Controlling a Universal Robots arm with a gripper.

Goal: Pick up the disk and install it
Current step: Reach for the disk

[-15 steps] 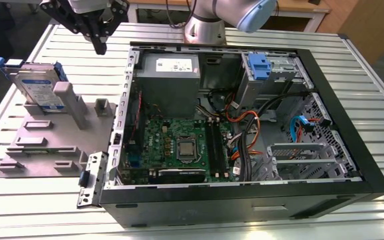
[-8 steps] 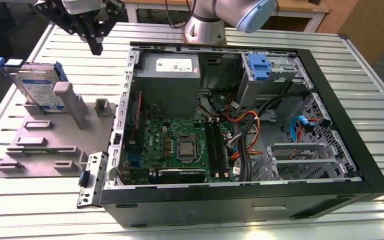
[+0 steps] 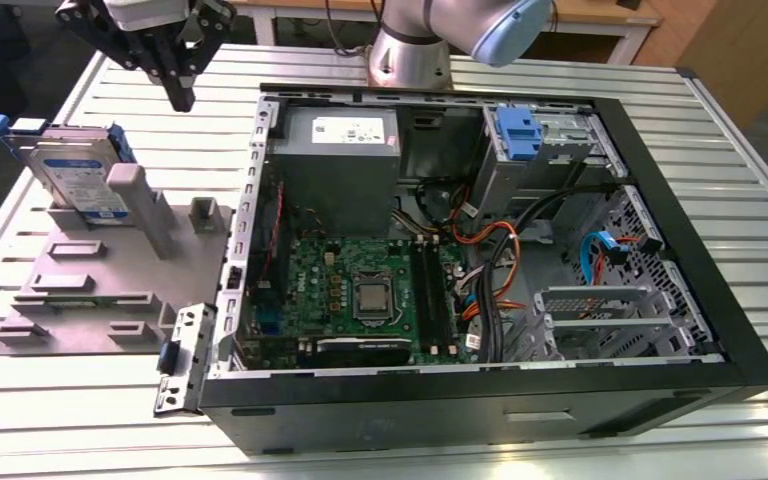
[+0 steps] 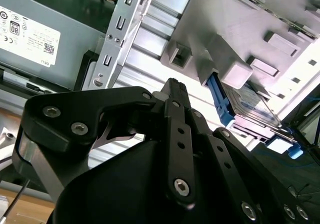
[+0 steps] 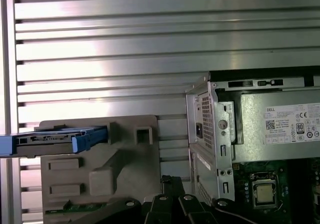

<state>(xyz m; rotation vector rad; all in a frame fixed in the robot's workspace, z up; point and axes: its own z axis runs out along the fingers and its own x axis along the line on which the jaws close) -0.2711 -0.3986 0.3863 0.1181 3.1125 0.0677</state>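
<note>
Gripper (image 3: 180, 92) hung empty, fingers (image 4: 173, 88) pressed together, and we saw it touch nothing. We had it up off the open computer case (image 3: 704, 300), past the case's corner on the exterior view's left. The disk (image 3: 75, 172) stood on edge in a grey holder (image 3: 84, 265) just beside that case, apart from the gripper.

The disk (image 5: 50, 140) is cut off by the first wrist view's edge, its far end unseen.
</note>
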